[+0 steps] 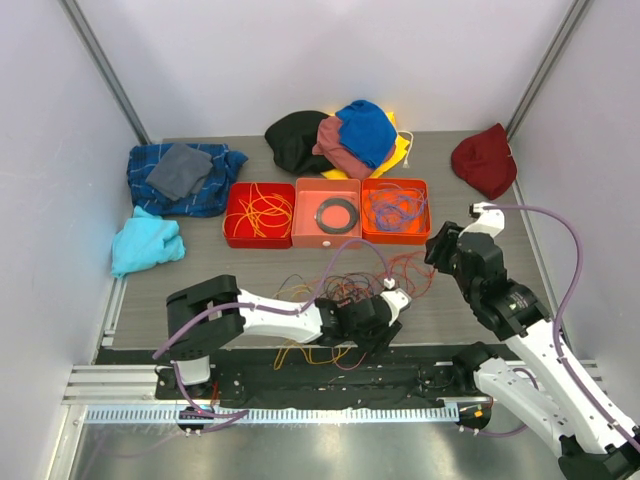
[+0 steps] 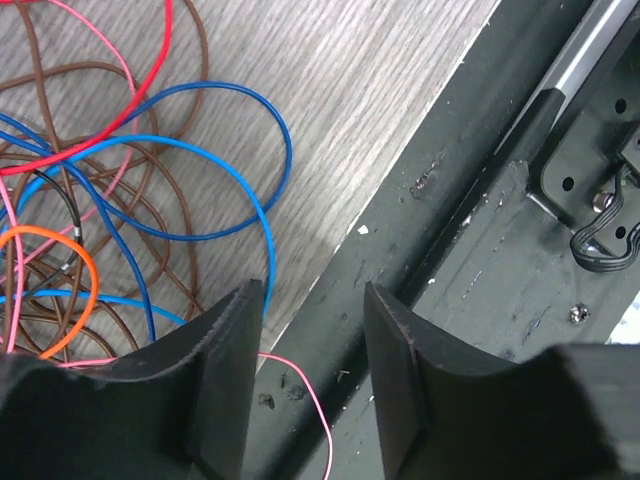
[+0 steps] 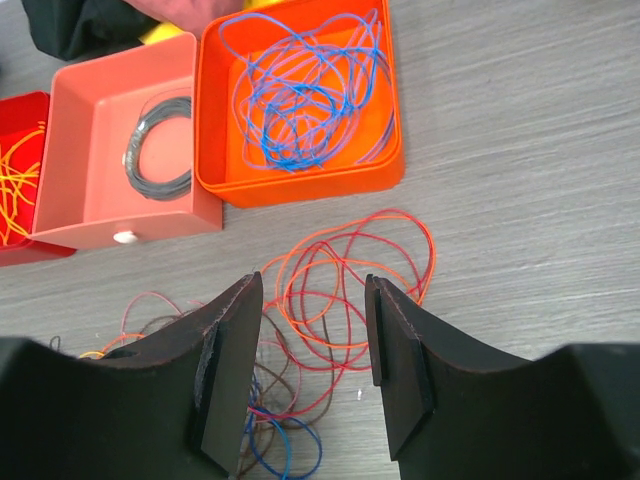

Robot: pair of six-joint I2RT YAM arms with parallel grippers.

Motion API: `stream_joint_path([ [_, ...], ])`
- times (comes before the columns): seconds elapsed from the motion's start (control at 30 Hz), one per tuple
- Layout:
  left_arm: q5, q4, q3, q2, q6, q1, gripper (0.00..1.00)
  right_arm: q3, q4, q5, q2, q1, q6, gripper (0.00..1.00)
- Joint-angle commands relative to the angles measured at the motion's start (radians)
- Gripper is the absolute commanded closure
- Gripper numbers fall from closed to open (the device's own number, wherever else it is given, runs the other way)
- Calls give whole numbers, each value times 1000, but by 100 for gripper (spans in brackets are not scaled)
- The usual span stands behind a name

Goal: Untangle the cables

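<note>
Left tool (image 2: 312, 300) gaped empty over the table's (image 2: 390, 90) near edge beside the cables (image 1: 350, 280); right tool (image 3: 312, 290) gaped empty above them

A black ring (image 1: 320, 213) lies in the pink tray (image 1: 326, 238), maroon cloth (image 1: 485, 160) nearby.

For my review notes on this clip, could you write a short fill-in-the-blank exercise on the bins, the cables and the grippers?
1. The orange bin holds ____ and purple cables.
2. The black ring lies in the salmon bin, which stands ____ the red bin and the orange bin.
3. The left gripper and the right gripper both have their jaws ____, with nothing gripped.

Missing words: blue; between; open.
</note>
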Motion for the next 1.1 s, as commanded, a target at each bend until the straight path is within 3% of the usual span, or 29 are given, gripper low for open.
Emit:
stream_joint_path([
  [0.0,-14,-65,10,6,15,-11,56,-15,26,10,-27,5,18,47],
  [0.27,-82,-137,42,72,32,-50,76,-25,12,18,-54,4,13,47],
  [0.37,-107,-148,48,99,30,-54,87,-35,11,16,-65,4,15,47],
  [0.43,-131,-160,53,110,26,-54,99,-38,8,15,-68,4,15,47],
  [0.57,-193,-163,44,69,32,-59,100,-30,6,15,-71,4,12,47],
  [0.83,-343,-232,85,-292,76,-61,100,-19,14,-4,-67,5,15,47],
  [1.07,-449,-322,217,-494,170,-39,100,-35,61,-82,-39,4,30,48],
])
